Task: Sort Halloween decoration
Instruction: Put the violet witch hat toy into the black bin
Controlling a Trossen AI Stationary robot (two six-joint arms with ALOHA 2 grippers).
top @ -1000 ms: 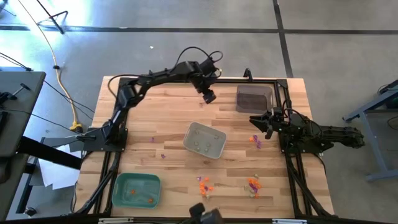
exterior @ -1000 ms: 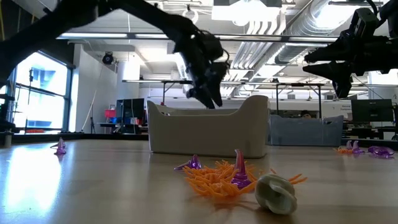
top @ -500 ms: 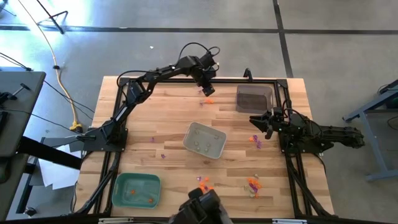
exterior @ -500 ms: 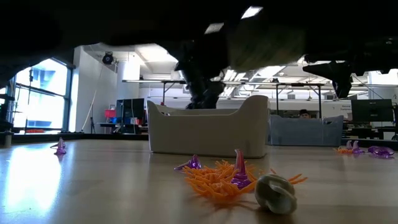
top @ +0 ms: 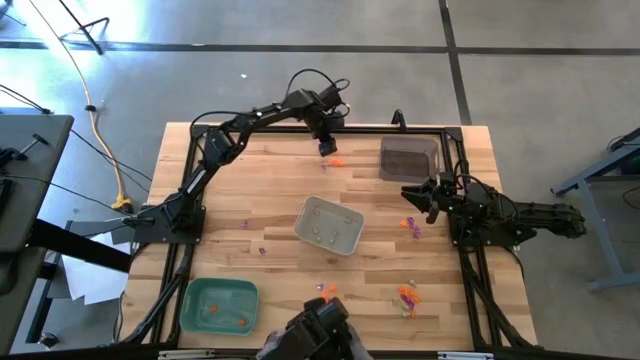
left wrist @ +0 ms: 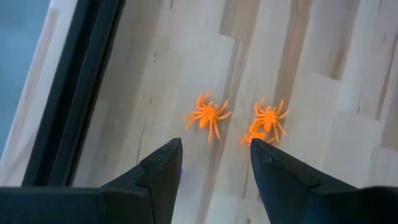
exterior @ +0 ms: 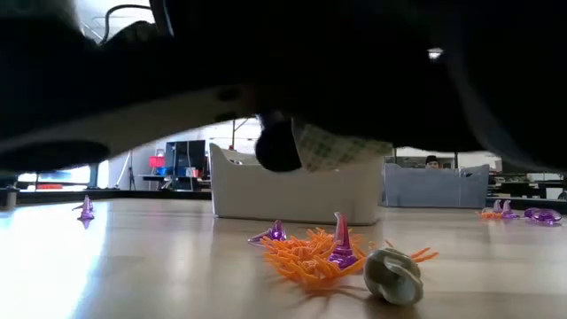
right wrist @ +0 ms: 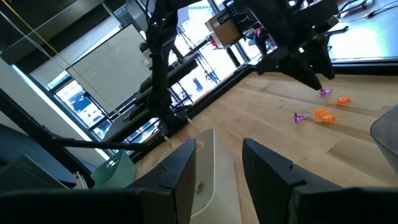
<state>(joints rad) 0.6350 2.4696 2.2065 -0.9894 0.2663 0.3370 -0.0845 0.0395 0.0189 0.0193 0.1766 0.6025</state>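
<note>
Orange spiders (left wrist: 208, 116) now below the left gripper (left wrist: 214, 163), fingers (left wrist: 163, 168) open.

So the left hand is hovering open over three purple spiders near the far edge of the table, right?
Almost. The spiders are orange, not purple; the left wrist view shows three of them on the wood just ahead of the fingers. The rest holds: the left hand is open above them, near the far edge of the table.
</note>
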